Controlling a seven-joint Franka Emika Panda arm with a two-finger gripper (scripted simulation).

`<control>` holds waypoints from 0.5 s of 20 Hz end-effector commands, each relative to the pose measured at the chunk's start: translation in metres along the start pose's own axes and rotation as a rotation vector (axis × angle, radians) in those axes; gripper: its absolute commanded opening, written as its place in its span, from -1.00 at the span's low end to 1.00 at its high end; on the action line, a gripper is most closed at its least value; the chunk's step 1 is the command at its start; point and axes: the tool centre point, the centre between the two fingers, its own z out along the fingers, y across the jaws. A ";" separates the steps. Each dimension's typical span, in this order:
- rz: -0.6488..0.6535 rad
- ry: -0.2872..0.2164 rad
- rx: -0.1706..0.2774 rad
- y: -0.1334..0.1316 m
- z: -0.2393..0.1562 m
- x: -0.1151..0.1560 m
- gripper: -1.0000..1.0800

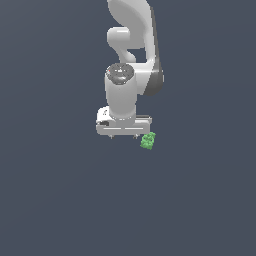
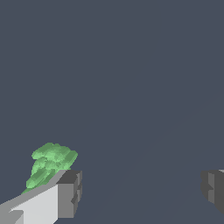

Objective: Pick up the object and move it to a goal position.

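Near the middle of the exterior view, we found the gripper pointing downward under the white arm, its two short fingertips just showing below the wide hand body. We read the wrist view as showing the jaws spread wide: one dark pad sat at the lower left of that frame, the other at the lower right edge, with only bare grey floor between them. Nothing was held.

The object lay just off the gripper's end toward the exterior view's right, close to the hand but outside the span of the fingers. In the wrist view the object appeared beyond the outer side of the lower-left finger, apparently touching or very near it; we could not tell which.

We judged the step in hand to be the approach before grasping, not yet aligned. The next move would call for a sideways shift of the hand toward the object so that it came between the pads, then a descent and a closing of the jaws. No goal marker was visible to us in either view.

The object looked very small against the hand: bright green, blocky, with a bumpy, ridged surface, sitting tilted. We expected so small and uneven a piece to need a well-centred pinch.
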 end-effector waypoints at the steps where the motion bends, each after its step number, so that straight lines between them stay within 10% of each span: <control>1: 0.008 0.000 0.000 -0.004 0.001 -0.001 0.92; 10: 0.085 0.006 -0.003 -0.032 0.013 -0.011 0.92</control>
